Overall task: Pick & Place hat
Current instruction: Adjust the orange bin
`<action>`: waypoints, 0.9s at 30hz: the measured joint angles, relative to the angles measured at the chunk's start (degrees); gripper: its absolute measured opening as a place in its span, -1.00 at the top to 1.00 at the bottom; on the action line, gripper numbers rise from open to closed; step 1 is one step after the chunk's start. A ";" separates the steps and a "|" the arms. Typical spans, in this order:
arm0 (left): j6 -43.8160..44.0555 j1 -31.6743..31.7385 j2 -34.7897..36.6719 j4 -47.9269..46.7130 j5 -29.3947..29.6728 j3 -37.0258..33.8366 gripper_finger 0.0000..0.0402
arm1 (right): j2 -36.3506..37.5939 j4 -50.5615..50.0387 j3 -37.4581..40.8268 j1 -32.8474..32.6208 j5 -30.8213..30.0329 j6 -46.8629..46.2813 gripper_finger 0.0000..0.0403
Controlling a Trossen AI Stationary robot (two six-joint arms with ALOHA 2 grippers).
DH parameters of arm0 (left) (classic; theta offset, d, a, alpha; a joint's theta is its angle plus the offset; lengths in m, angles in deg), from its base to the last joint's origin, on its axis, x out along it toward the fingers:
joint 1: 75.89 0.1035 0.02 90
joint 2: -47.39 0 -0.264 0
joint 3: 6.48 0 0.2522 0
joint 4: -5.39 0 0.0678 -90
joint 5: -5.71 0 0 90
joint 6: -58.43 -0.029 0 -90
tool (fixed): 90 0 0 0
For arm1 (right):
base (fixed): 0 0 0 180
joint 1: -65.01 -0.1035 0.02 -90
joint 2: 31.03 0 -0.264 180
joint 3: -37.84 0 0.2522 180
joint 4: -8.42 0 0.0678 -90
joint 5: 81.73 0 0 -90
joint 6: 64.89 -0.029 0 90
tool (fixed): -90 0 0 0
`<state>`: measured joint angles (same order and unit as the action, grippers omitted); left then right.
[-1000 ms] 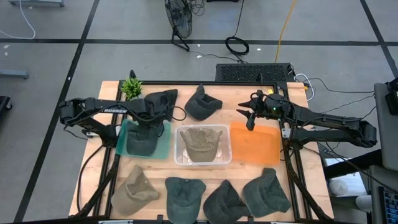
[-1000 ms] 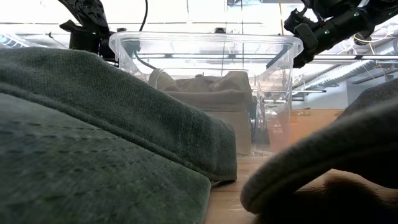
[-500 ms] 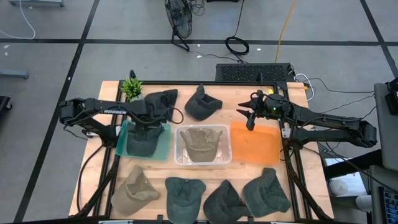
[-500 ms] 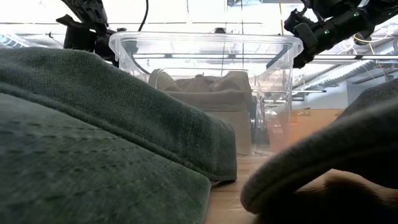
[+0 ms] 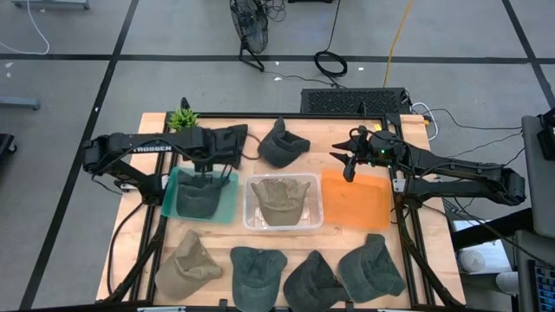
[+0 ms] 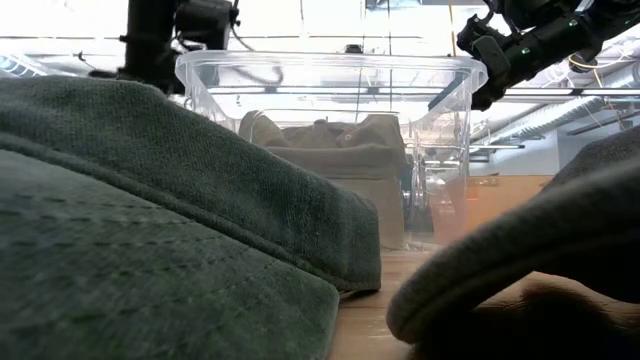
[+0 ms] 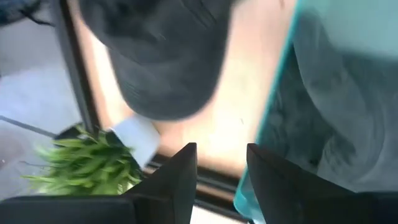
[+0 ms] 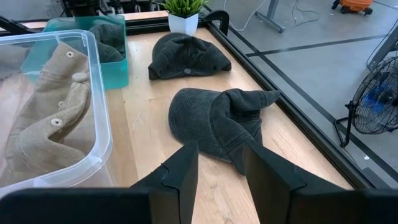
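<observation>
Hovering: my left jaws hang over the far edge of the teal bin, spread apart with nothing between them, as my left wrist view shows.
Hat in bin: a dark grey hat lies inside the teal bin, sunk within its walls; I judge it already placed, which would explain the empty jaws above it.
Next hat: another dark hat lies on the counter just beyond the bin, near the little potted plant, which crowds any reach there.
Right jaws: my right jaws wait above the far edge of the orange bin, parted and empty.
Middle tub: the clear tub between the two bins holds a tan hat.
Far row: one more dark hat rests on the counter beyond the tub.
Near row: a tan hat and three dark ones lie along the near edge, apart from both arms.
In the way: the bin wall and the plant.
</observation>
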<state>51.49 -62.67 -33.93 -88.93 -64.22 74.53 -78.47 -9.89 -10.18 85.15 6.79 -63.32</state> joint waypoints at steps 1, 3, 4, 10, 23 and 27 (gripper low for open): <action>0.09 0.33 0.00 0.56 0.02 1.22 0.24 | 0.00 0.00 0.00 0.00 -0.03 0.01 0.42; 0.28 0.94 0.00 1.75 -0.27 3.59 0.24 | 0.00 0.00 0.00 0.00 -0.06 -0.24 0.42; 0.26 1.10 0.00 2.41 -1.02 4.58 0.24 | 0.00 0.00 0.00 0.00 -0.08 -0.35 0.42; 3.44 -0.97 0.00 2.76 -10.46 9.25 0.24 | 0.02 -0.58 0.00 0.00 -0.14 -0.12 0.42; 22.92 -24.61 0.00 4.84 -12.74 12.84 0.24 | 0.02 -0.14 0.00 0.02 -1.67 0.59 0.42; 30.02 -30.30 0.00 7.22 -12.07 12.84 0.24 | 0.02 0.04 0.00 0.02 -1.66 -0.71 0.42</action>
<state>81.52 -92.97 -33.93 -81.71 -76.29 87.37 -78.45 -9.86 -10.18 85.17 5.13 -64.03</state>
